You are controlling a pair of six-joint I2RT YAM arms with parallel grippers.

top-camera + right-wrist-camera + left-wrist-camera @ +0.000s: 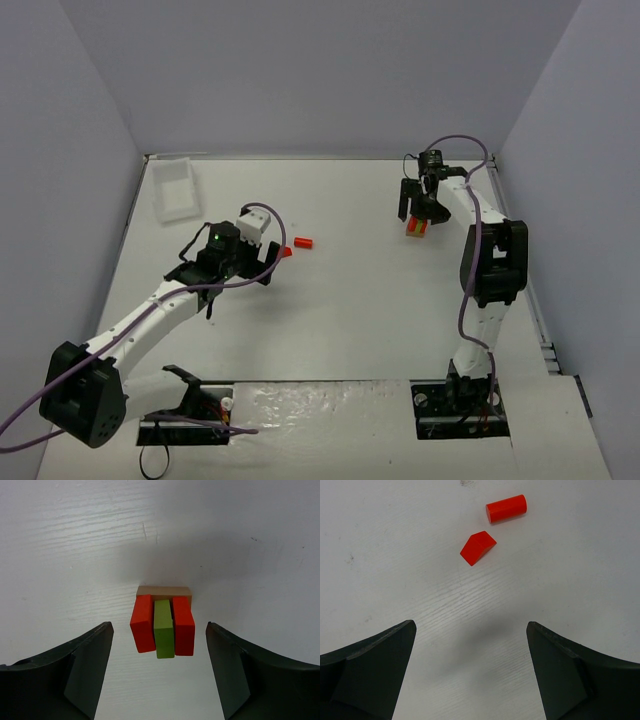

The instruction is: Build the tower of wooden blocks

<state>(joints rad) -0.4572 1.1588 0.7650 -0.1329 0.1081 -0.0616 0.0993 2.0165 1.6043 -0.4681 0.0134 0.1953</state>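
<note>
Block tower centred beneath right pincer

A white wood-grain table sits enclosed by plain pale grey-violet walls.

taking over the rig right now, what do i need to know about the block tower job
Grippers: the left gripper is open and empty, just short of the red wedge and red cylinder. The right gripper is open and empty, hovering over the partial tower.
Done: two red blocks with the green stick between them, set at the tan base.
Left: the wedge and cylinder lie loose on the table, well apart from the tower, not yet added.
</note>
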